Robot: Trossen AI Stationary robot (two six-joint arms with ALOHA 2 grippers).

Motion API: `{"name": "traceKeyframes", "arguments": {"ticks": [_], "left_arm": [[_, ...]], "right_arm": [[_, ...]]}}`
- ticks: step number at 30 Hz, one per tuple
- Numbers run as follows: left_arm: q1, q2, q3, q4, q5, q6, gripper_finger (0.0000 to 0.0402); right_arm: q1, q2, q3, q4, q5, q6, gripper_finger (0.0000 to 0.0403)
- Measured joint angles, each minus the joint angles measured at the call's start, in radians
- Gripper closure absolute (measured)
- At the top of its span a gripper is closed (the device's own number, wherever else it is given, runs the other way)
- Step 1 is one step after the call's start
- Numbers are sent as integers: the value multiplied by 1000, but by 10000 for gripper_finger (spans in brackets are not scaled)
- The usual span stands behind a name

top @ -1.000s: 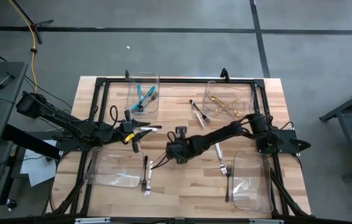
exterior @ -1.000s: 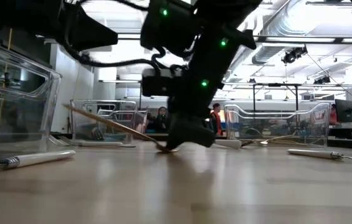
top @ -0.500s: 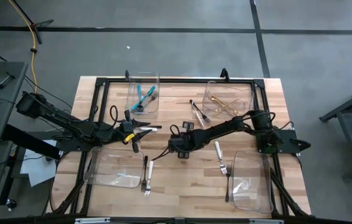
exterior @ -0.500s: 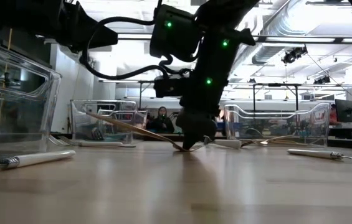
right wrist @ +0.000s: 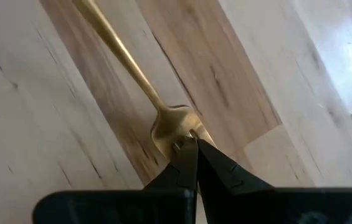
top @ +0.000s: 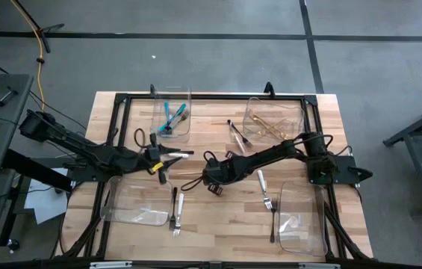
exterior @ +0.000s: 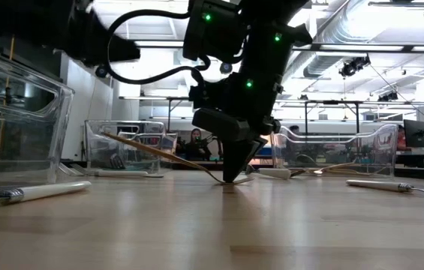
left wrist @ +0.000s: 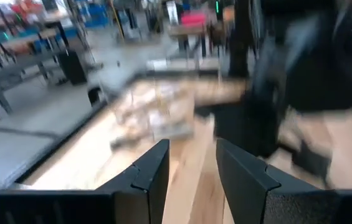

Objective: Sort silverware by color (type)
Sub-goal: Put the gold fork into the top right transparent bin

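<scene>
A gold fork (right wrist: 132, 68) is at the table's middle, and my right gripper (top: 212, 179) is shut on its head. In the low view its handle (exterior: 151, 154) slants up away from the gripper (exterior: 234, 176). My left gripper (top: 167, 155) hovers open left of centre, level, with nothing between its fingers (left wrist: 157, 168). Teal pieces lie in the far left bin (top: 172, 112) and gold ones in the far right bin (top: 274, 119). White-handled forks (top: 177, 209) (top: 263, 187) lie flat on the table. My right gripper pinches the gold fork's head (right wrist: 169, 121), at the tines, between the very tips of its two fingers (right wrist: 185, 165). They come steeply from above and lie along the fork. The head end rests on the table (exterior: 230, 181), and the handle tilts upward.
Two clear bins stand at the near left (top: 136, 202) and near right (top: 300, 217). A dark utensil (top: 237, 134) lies between the far bins, and another (top: 272, 224) lies beside the near right bin. A black frame rail (top: 211, 97) runs round the tabletop.
My right gripper has rolled at the wrist and risen slightly while staying shut on the gold fork. The fork's head has slid a little along the table, and its handle still points toward the table's left edge.
</scene>
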Motion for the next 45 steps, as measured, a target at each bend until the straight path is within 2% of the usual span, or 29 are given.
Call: {"name": "traceKeyframes", "arguments": {"ticks": [5, 10, 13, 16, 20, 24, 30, 41, 45], "left_arm": [[21, 18, -1, -166, 77, -103, 275], [46, 49, 2, -153, 201, -165, 261], [49, 87, 18, -186, 232, -213, 240], [58, 149, 41, -190, 258, -248, 219], [84, 256, 80, -187, 349, -282, 199], [112, 357, 135, -263, 359, -267, 190], [133, 443, 207, -343, 365, -274, 190], [138, 448, 219, -363, 364, -243, 190], [138, 447, 219, -372, 402, -235, 190]], "right_arm": [[0, 0, 0, 3, 0, -2, 403], [0, 0, 0, 5, 0, -4, 403], [0, 0, 0, 6, 0, -11, 403], [0, 0, 0, 5, 0, -11, 403], [0, 0, 1, 5, 0, -11, 403], [0, 0, 1, 5, 0, -11, 403], [0, 0, 1, 5, 0, -27, 403], [0, 0, 1, 7, 1, -29, 403], [1, 1, 1, 15, 1, -29, 403]]}}
